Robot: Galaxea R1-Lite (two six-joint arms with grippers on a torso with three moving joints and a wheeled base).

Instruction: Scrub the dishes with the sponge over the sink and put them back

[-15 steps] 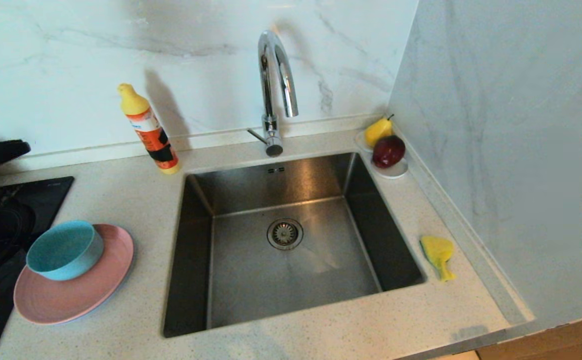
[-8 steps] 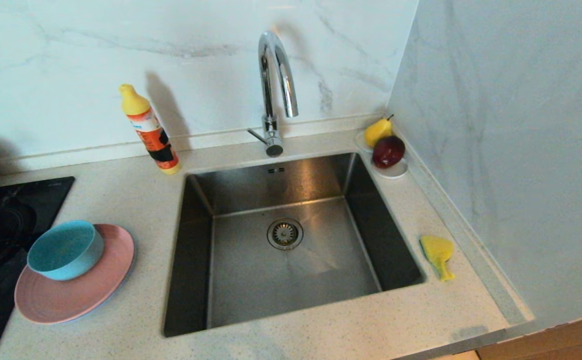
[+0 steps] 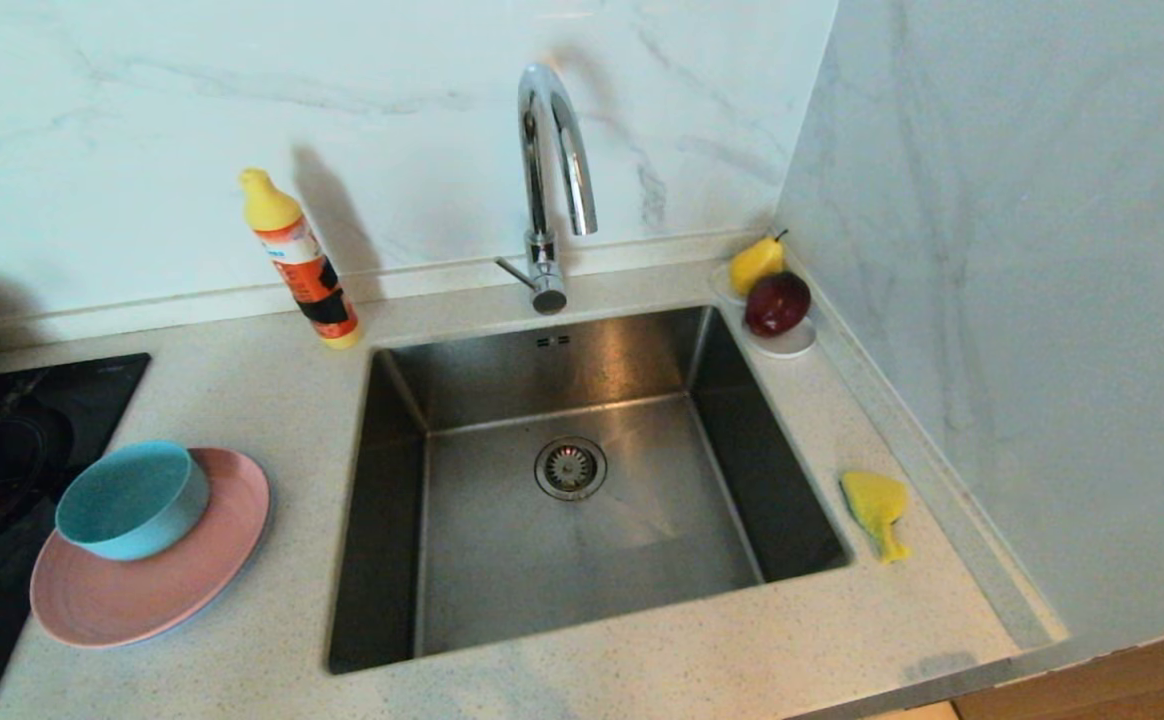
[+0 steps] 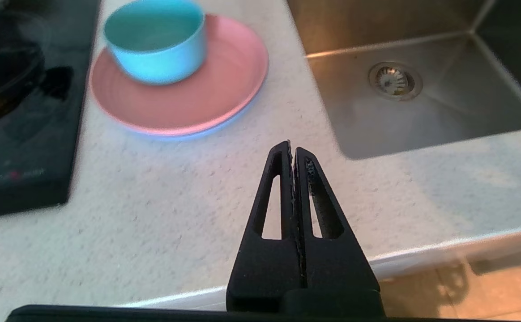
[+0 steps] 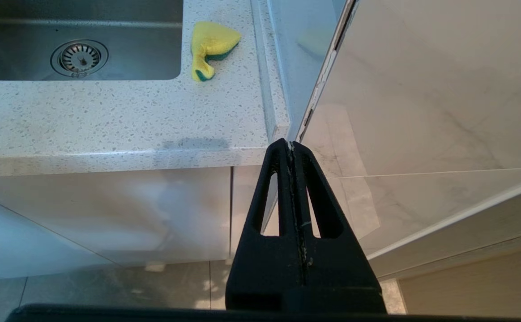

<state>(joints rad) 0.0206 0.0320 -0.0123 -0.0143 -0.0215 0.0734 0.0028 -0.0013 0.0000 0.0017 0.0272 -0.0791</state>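
A teal bowl (image 3: 132,500) (image 4: 155,40) sits on a pink plate (image 3: 157,590) (image 4: 215,89), left of the sink (image 3: 582,500) (image 4: 421,112). A pale-blue rim (image 4: 175,135) peeks out under the pink plate. The yellow sponge (image 3: 876,508) (image 5: 211,47), green underneath, lies on the counter right of the sink. My left gripper (image 4: 292,150) is shut and empty above the counter's front part, short of the plates. My right gripper (image 5: 291,145) is shut and empty, held low before the counter's right front corner. Neither gripper shows in the head view.
An orange bottle with a yellow cap (image 3: 300,262) stands behind the sink's left corner, beside the chrome tap (image 3: 552,180). A pear (image 3: 757,262) and a dark red apple (image 3: 777,302) rest on a white saucer (image 3: 787,343). A black hob (image 3: 2,470) lies far left, a wall (image 3: 1022,300) right.
The dark left arm seen at the head view's left edge a second ago has drawn out of that view. Dishes and sponge have not moved.
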